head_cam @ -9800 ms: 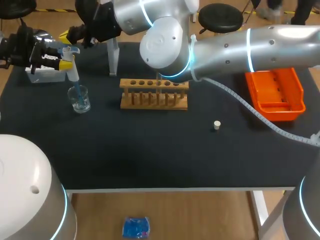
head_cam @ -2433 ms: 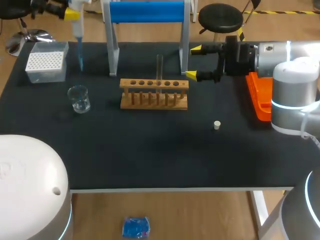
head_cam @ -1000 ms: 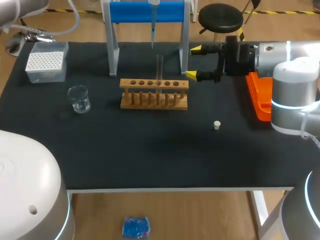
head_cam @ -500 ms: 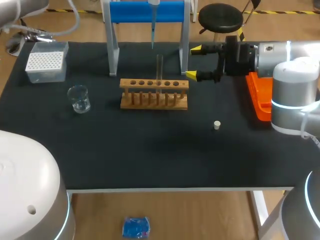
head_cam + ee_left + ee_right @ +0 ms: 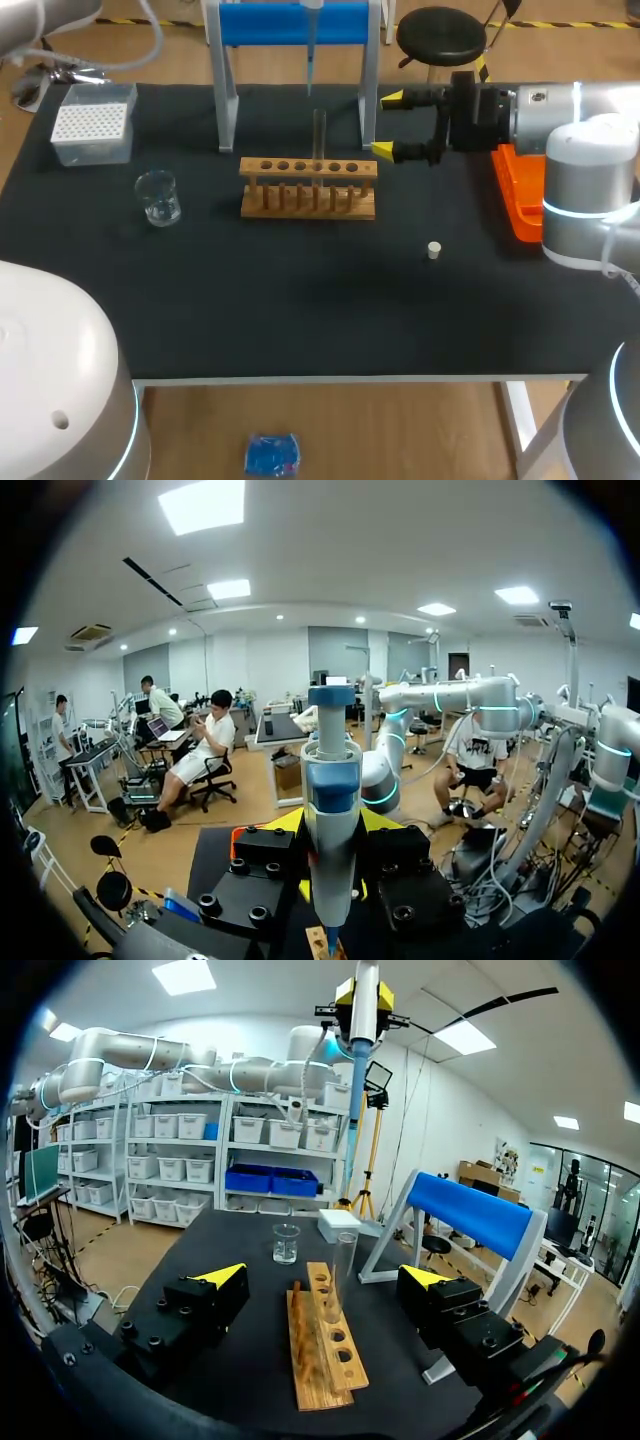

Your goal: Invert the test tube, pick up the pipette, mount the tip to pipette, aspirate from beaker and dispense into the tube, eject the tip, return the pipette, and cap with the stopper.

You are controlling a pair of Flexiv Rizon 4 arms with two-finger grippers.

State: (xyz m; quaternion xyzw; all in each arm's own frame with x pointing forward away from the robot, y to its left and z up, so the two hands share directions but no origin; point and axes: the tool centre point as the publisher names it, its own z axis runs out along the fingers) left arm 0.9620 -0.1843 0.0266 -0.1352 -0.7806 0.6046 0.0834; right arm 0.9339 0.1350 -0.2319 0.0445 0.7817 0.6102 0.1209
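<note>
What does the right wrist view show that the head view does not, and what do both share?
Only the right wrist view shows the left gripper shut on the pipette above the test tube; the head view catches just the pipette's lower end. Only the head view shows the stopper lying on the table and the orange bin. Both show the test tube upright in the wooden rack, the beaker, the tip box, the blue stand and the right gripper with its jaws open.
</note>
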